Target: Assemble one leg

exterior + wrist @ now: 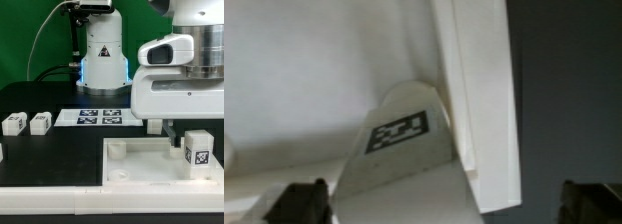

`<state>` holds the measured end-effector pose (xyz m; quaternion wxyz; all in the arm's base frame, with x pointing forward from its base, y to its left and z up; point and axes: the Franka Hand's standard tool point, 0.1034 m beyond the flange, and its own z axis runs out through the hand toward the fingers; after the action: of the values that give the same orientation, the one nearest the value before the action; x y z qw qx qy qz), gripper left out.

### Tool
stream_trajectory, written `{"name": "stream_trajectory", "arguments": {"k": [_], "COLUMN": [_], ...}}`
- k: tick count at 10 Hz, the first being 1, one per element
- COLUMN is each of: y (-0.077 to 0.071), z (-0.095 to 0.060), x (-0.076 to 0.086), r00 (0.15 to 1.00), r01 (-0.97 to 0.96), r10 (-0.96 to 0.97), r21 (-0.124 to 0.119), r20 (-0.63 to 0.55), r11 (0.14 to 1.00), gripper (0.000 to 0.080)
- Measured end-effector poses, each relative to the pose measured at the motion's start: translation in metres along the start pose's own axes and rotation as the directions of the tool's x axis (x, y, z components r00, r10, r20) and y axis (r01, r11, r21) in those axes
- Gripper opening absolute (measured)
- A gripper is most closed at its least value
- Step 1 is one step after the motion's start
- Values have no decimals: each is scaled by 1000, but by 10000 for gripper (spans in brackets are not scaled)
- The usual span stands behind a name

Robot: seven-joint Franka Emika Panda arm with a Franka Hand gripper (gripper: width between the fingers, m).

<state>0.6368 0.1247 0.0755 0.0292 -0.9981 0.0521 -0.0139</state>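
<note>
A leg [197, 150], a small white block with a black-and-white tag, stands upright in the near corner of the large white tray-like part [135, 160] on the exterior view's right. My gripper [173, 134] hangs over that corner. In the wrist view the same leg [399, 132] points up between my two dark fingertips. My gripper [446, 205] is open: one fingertip [304, 200] is close beside the leg and the other stands well away from it. The tray's rim [477, 90] runs beside the leg.
Two more loose legs [13, 124] [40, 122] lie on the black table at the exterior view's left. The marker board [100, 117] lies in front of the arm's base [103, 60]. The tray-like part fills the near right of the table.
</note>
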Motion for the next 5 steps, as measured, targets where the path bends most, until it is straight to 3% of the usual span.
{"name": "stream_trajectory", "arguments": {"k": [2,3,4,5], "y": [1,1,1,5], "z": [1,1,1,1], "x": [-1,-1,-1,0], "r00": [1000,1000,1000,1000], "r01": [15,16,15,12], "r10": [-15,-16,-15,-12], "r21": [1,1,1,-2], "r20": [-3,-3,-3,-3], "r11": [1000,1000,1000,1000], "gripper": [648,543,543,366]}}
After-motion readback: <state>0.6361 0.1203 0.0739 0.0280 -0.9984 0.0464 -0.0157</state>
